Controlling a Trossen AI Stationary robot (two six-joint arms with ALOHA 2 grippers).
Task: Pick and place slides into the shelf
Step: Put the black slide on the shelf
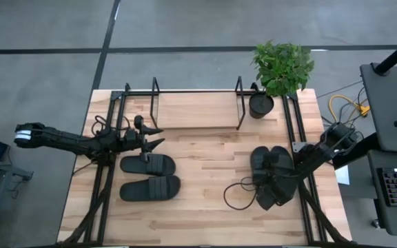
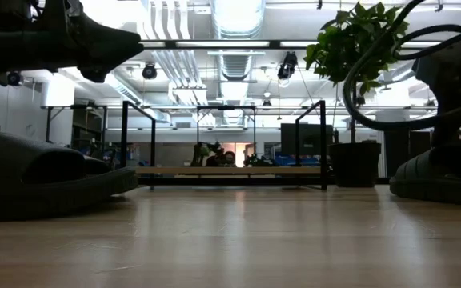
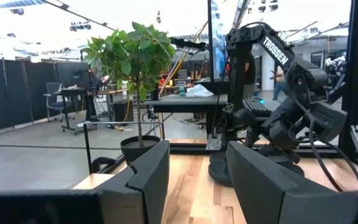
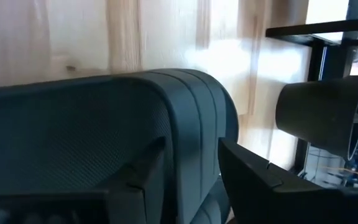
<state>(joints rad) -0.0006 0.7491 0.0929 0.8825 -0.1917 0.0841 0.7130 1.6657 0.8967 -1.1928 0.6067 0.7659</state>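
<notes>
Slides (image 1: 149, 176) on table; shelf (image 1: 197, 110) bare

black ribbed slides (image 1: 148, 164), pale striped wood table (image 1: 205, 200), green plant (image 1: 282, 63).

Shelf (image 1: 197, 110) empty at table's far edge, plant pot (image 1: 260, 105) just beside its right upright. My left gripper (image 1: 151, 136) spread open above the left slides (image 1: 149, 176). My right gripper (image 1: 271, 180) down on the right slides (image 1: 271, 169); finger state unclear.
</notes>
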